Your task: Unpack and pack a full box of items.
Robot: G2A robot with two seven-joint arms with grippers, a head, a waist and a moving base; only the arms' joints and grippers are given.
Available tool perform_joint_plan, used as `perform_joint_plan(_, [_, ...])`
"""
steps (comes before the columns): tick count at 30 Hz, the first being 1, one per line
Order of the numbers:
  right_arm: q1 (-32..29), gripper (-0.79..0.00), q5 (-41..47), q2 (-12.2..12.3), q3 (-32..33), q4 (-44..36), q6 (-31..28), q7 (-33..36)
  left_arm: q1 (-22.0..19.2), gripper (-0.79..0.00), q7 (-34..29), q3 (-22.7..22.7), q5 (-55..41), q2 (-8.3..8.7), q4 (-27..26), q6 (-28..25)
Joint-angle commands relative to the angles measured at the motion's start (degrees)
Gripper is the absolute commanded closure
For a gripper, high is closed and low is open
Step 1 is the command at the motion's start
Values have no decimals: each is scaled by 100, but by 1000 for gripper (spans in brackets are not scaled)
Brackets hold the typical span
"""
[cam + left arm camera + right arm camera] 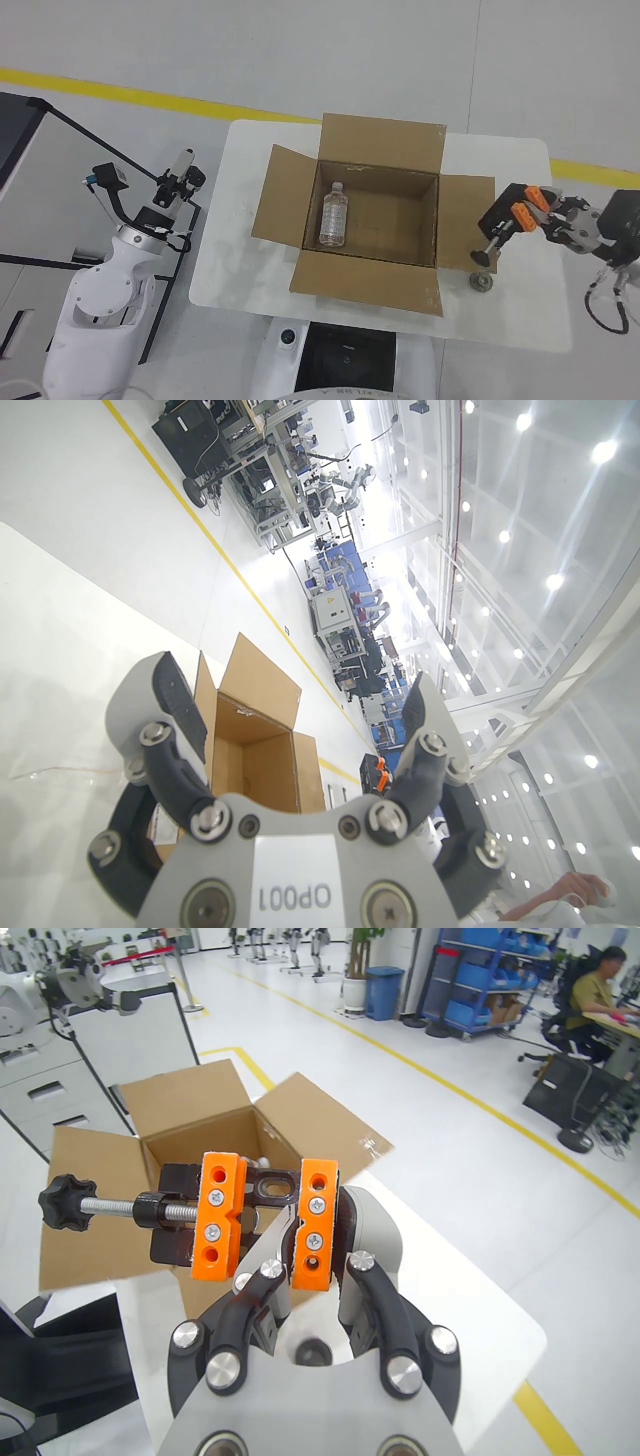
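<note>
The white desk [250,255] takes up the middle of the top view, and an open cardboard box [365,282] sits at its centre with all four flaps folded outward. At the right of the frame the right tool [535,208] is clamped on a small black vise [503,222] with orange jaw blocks. In the right wrist view its fingers pinch one orange block, and the screw and black knob stick out sideways. The vise hangs just beyond the outer edge of the box's right flap. At the left of the frame, off the desk's edge and well apart from the box, the left tool [295,695] has its fingers spread apart with nothing between them. A clear bottle [335,217] lies on the box floor along its left wall. A small dark round piece [482,283] rests on the desk just beside the box's lower right corner
</note>
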Motion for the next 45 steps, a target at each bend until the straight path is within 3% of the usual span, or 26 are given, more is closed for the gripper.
perform_joint_plan(1, [125,0,357,-29,-532,-235,401,516,0,-785,0,0,0,0,0,0])
perform_joint_plan(16, [125,0,357,-29,-532,-235,401,516,0,-785,0,0,0,0,0,0])
perform_joint_plan(19, [392,0,22,-38,-635,-762,391,602,0,-785,0,0,0,0,0,0])
perform_joint_plan(24, [1852,0,-398,-104,-1556,-844,-44,797,0,-785,0,0,0,0,0,0])
perform_joint_plan(29, [3736,0,-1045,-383,-3242,98,-387,1235,0,-785,0,0,0,0,0,0])
perform_joint_plan(33, [4779,0,-1652,-679,-4400,1041,-491,1420,0,-785,0,0,0,0,0,0])
perform_joint_plan(38, [5516,0,-2330,-983,-5394,2041,-491,1237,0,-785,0,0,0,0,0,0])
perform_joint_plan(45, [5975,0,-2896,-1332,-6099,2985,-426,957,0,-785,0,0,0,0,0,0])
